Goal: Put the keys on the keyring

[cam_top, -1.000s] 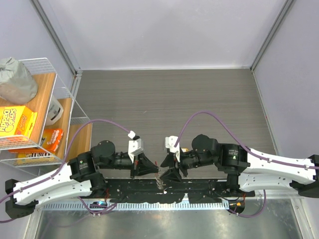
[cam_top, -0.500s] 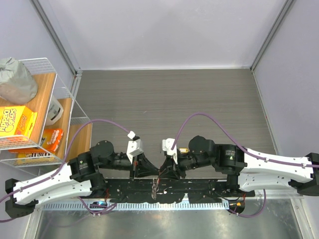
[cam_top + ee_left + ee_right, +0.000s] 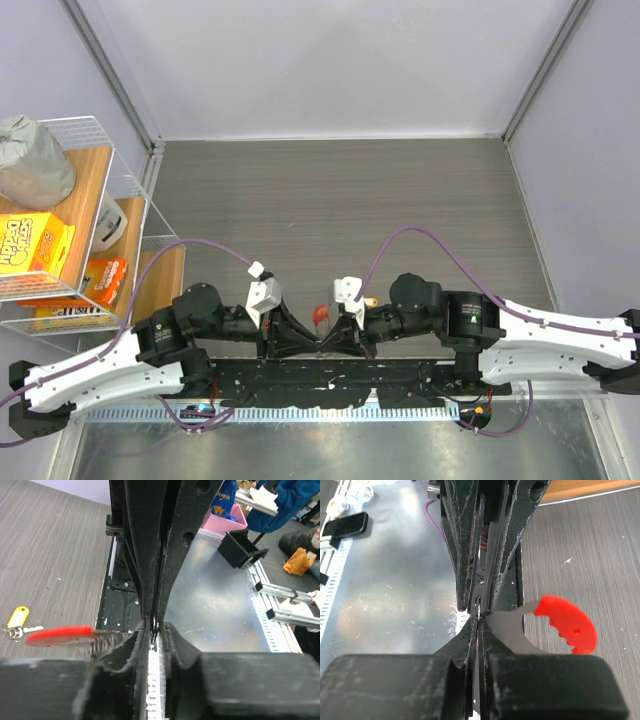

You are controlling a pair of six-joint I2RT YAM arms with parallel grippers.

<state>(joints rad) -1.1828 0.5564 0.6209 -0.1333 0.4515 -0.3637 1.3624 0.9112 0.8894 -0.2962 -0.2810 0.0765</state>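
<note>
Grippers meet tip to tip. Right gripper [image 3: 478, 621] jaws pressed tight together, thin metal of keyring [image 3: 510, 625] pinched at tips, its red plastic piece [image 3: 567, 622] jutting sideways clear of jaws. Left gripper [image 3: 153, 636] jaws almost together, narrow slit between; whether they grip keyring cannot be told. Yellow-tagged key [image 3: 18, 617] lies on table [image 3: 50, 555], well apart from both jaws, beyond red plastic piece

Entry: right gripper [image 3: 326, 343] closed on keyring [image 3: 320, 314], lower centre of frame; red piece rose from below that spot to above it.
</note>
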